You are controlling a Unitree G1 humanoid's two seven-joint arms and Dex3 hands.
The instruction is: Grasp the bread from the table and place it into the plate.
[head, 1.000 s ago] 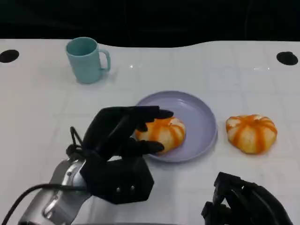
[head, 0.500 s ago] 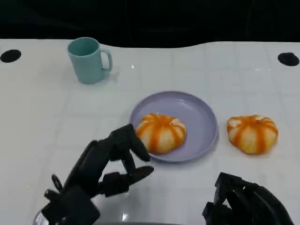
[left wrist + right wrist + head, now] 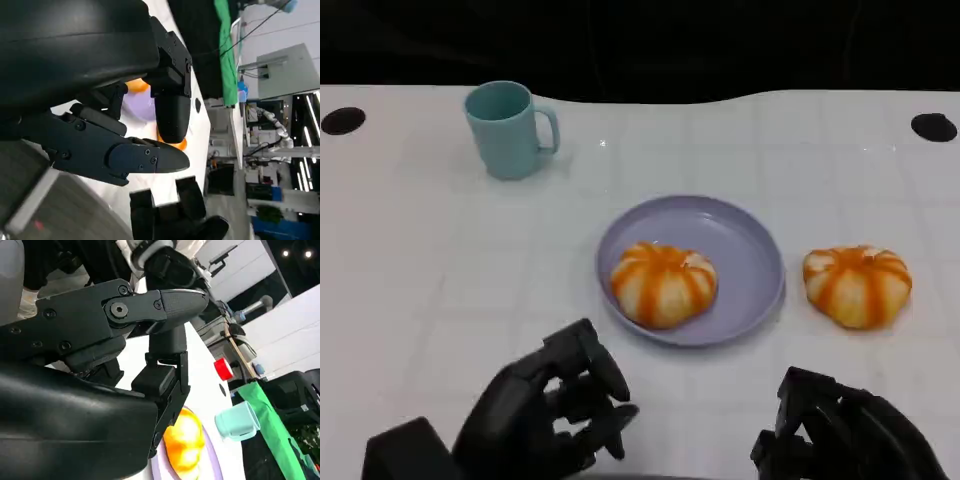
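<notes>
While one bread (image 3: 663, 283) lies inside the purple plate (image 3: 750, 250), a second bread (image 3: 857, 285) sits right of the plate on the worktop (image 3: 420, 250). Left hand (image 3: 545, 415), nearer than the plate, is empty with fingers closed; right hand (image 3: 840, 440): grip indeterminate. Teal mug (image 3: 508, 128) stands beyond the plate.

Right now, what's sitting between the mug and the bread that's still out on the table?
In the head view, the purple plate with one bread on it lies between the teal mug and the loose bread.

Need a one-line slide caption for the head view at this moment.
One bread sits on the purple plate, a second bread lies beside it, and both hands, left and right, hold nothing.
</notes>
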